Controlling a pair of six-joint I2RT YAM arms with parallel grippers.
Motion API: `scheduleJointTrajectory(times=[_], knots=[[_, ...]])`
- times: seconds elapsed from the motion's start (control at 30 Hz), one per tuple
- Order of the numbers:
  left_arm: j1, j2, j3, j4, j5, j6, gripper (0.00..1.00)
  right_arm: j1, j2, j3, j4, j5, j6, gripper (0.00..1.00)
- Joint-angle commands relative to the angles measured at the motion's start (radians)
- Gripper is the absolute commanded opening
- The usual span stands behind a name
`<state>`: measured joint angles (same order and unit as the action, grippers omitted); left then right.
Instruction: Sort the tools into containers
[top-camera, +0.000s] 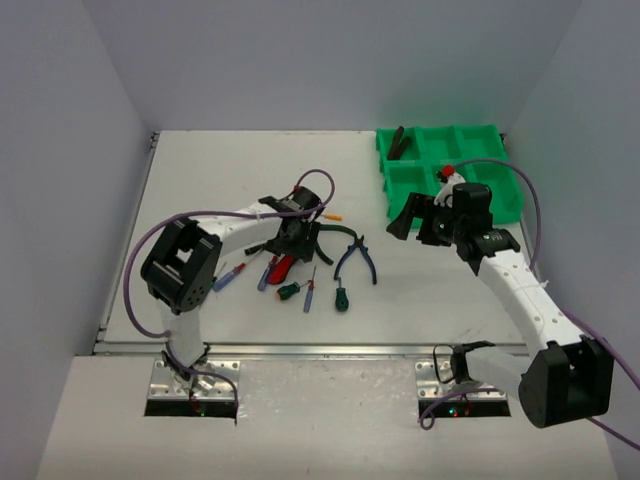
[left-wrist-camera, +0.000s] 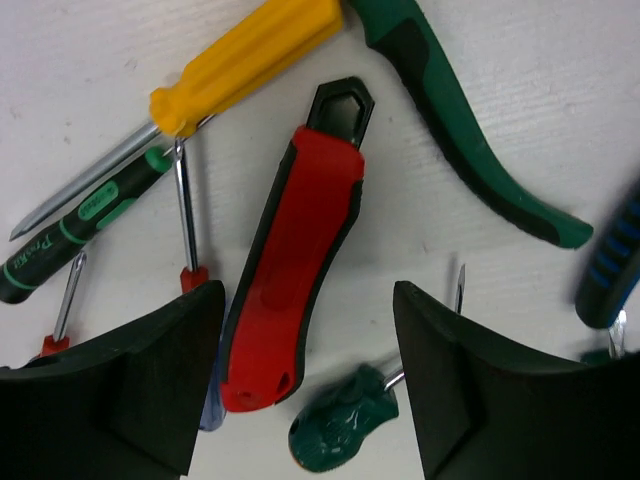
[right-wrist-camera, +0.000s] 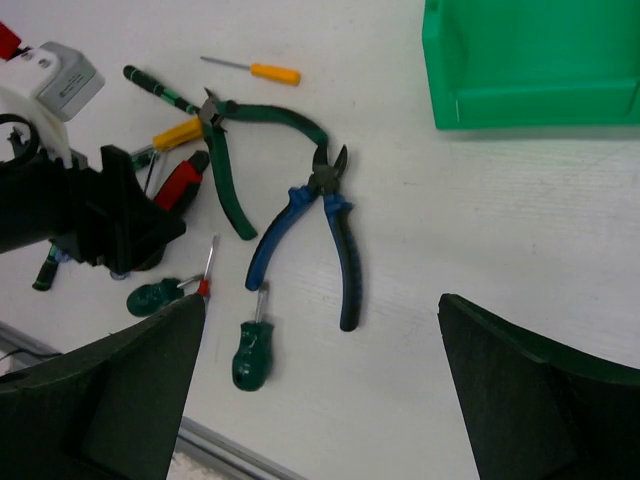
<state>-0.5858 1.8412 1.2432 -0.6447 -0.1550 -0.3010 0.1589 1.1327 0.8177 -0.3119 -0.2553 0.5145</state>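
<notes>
Left jaws astride red-handled tool (left-wrist-camera: 290, 280), right jaws wide near green tray (right-wrist-camera: 530, 60)

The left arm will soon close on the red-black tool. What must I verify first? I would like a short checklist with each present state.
1. Left gripper straddles the red-black tool: ok.
2. Its jaws stand open: ok.
3. Fingers clear of neighbours: not ok; a thin red-handled screwdriver and a dark green screwdriver lie close.
4. Right gripper open, empty: ok.
5. Fitting compartment of the green tray for it: cannot tell.
</notes>
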Motion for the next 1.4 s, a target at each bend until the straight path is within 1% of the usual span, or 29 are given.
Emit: scheduleJointTrajectory(times=[0.0, 0.1, 0.17, 0.27, 0.37, 0.53, 0.57, 0.63, 0.7, 0.73, 0.77, 0.87, 0.93, 1.03, 1.1, 1.17, 1.23, 1.27, 1.3, 1.33, 1.37], knots=[[-0.028, 0.049, 0.078, -0.005, -0.084, 0.012, 0.64, 0.001, -0.034, 0.02, 0.032, -0.091, -0.017, 0.99], [-0.028, 0.061, 0.084, 0.015, -0.065, 0.025, 0.58, 0.001, -0.038, 0.013, 0.034, -0.106, -0.02, 0.99], [-0.029, 0.07, 0.086, 0.03, -0.031, 0.029, 0.51, 0.001, -0.044, -0.009, 0.069, -0.125, -0.004, 0.99], [-0.029, 0.1, 0.08, 0.027, -0.062, 0.031, 0.48, -0.001, -0.042, -0.009, 0.078, -0.139, -0.001, 0.99], [-0.029, 0.115, 0.066, 0.03, -0.086, 0.029, 0.48, 0.001, -0.044, -0.01, 0.079, -0.142, 0.002, 0.99], [-0.031, 0.14, 0.052, 0.051, -0.065, 0.017, 0.49, 0.001, -0.067, -0.03, 0.097, -0.144, 0.02, 0.99], [-0.031, 0.137, 0.05, 0.055, -0.06, 0.016, 0.47, 0.001, -0.07, -0.032, 0.099, -0.144, 0.022, 0.99], [-0.034, 0.116, 0.052, 0.057, -0.065, 0.01, 0.39, 0.001, -0.076, -0.037, 0.114, -0.15, 0.037, 0.99], [-0.044, 0.076, 0.059, 0.054, -0.105, -0.001, 0.25, 0.001, -0.079, -0.062, 0.16, -0.19, 0.059, 0.99], [-0.051, 0.054, 0.065, 0.054, -0.118, -0.011, 0.19, 0.001, -0.076, -0.073, 0.185, -0.219, 0.081, 0.99], [-0.066, 0.011, 0.071, 0.058, -0.124, -0.015, 0.15, 0.001, -0.066, -0.083, 0.244, -0.287, 0.094, 0.99], [-0.098, -0.065, 0.09, 0.071, -0.159, -0.014, 0.01, 0.001, -0.036, -0.115, 0.334, -0.378, 0.175, 0.99], [-0.13, -0.145, 0.087, 0.106, -0.179, -0.011, 0.0, 0.0, 0.0, -0.136, 0.424, -0.433, 0.234, 0.99], [-0.138, -0.23, 0.054, 0.167, -0.167, -0.021, 0.0, 0.001, 0.04, -0.152, 0.494, -0.462, 0.307, 0.99], [-0.138, -0.279, 0.043, 0.188, -0.165, -0.053, 0.0, 0.004, 0.058, -0.178, 0.566, -0.519, 0.343, 0.99], [-0.138, -0.32, 0.032, 0.204, -0.155, -0.11, 0.0, 0.008, 0.067, -0.244, 0.737, -0.598, 0.385, 0.98], [-0.138, -0.361, 0.019, 0.232, -0.129, -0.174, 0.0, 0.05, 0.07, -0.278, 0.829, -0.601, 0.375, 0.94], [-0.138, -0.381, 0.012, 0.257, -0.111, -0.21, 0.0, 0.086, 0.071, -0.275, 0.801, -0.581, 0.342, 0.92], [-0.138, -0.398, 0.004, 0.287, -0.092, -0.243, 0.0, 0.126, 0.073, -0.261, 0.738, -0.552, 0.299, 0.91], [-0.138, -0.417, -0.009, 0.307, -0.057, -0.287, 0.0, 0.164, 0.073, -0.212, 0.682, -0.501, 0.208, 0.91], [-0.138, -0.419, -0.017, 0.328, -0.03, -0.309, 0.0, 0.211, 0.074, -0.187, 0.633, -0.438, 0.163, 0.91]])
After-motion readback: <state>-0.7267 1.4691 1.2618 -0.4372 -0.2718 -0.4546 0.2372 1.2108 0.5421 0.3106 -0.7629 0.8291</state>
